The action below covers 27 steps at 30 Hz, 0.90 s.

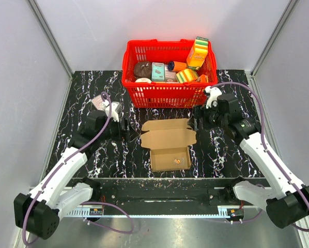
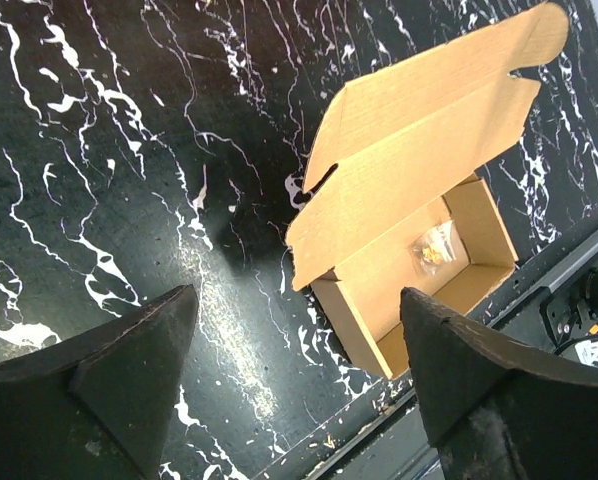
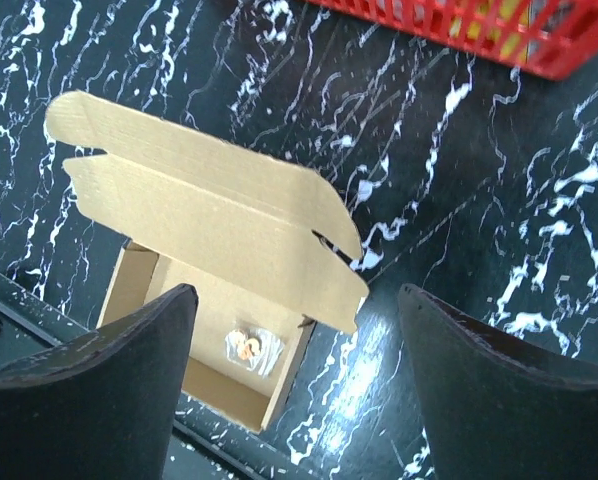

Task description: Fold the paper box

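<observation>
The paper box [image 1: 168, 135] lies in the middle of the table, brown cardboard with its tray formed and its lid and flaps spread flat toward the basket. A small clear bag [image 1: 178, 160] with orange bits lies in the tray. My left gripper [image 1: 125, 127] hovers just left of the lid, open and holding nothing. My right gripper [image 1: 198, 122] hovers just right of it, also open and holding nothing. The left wrist view shows the box [image 2: 399, 190] beyond the spread fingers [image 2: 129, 380]. In the right wrist view the box [image 3: 199, 210] lies below and left of the wide gripper [image 3: 294, 292].
A red basket [image 1: 167, 96] full of colourful packages stands right behind the box; its rim [image 3: 499, 32] shows in the right wrist view. A small pinkish box [image 1: 98, 102] lies at the back left. The table's front edge [image 1: 165, 179] runs close below the tray.
</observation>
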### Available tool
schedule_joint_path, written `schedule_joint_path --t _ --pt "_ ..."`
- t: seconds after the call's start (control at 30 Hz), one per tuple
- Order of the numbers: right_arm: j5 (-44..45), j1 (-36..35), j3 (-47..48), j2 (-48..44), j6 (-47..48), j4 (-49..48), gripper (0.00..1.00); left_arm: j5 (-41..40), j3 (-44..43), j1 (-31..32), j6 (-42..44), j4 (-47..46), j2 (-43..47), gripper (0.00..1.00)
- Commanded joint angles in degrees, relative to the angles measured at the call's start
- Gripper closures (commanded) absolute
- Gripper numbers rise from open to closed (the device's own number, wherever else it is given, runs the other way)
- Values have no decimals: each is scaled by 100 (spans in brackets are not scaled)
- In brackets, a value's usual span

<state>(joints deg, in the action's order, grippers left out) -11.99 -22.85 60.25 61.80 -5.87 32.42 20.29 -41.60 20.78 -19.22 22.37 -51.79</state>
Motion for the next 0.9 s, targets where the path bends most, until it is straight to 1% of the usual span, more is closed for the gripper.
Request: schedule_joint_path --t 0.0,0.1,0.23,0.33,0.43,0.57,0.8,0.87 --pt "-55 263 -145 68 -345 369 11 212 -155 -12 296 -224 -156 12" --pt "-531 325 -303 253 -222 344 8 229 -111 14 358 -216 -209 10" --pt "-568 334 -400 490 23 256 9 203 -146 225 454 -207 -384 9" --pt "-629 334 -435 631 199 177 10 -16 -242 750 586 -198 -551 9" --pt "-717 325 -479 702 323 10 10 -210 -391 989 657 -172 -832 9" --pt "-761 334 -532 772 437 -149 10 -350 -506 1113 622 -277 -1105 9" --pt "-735 334 -479 1123 560 -280 11 -1211 -691 1122 683 -137 -1395 10" --pt "-717 334 -444 1176 552 -289 12 -1230 -717 1130 700 -189 -1448 10"
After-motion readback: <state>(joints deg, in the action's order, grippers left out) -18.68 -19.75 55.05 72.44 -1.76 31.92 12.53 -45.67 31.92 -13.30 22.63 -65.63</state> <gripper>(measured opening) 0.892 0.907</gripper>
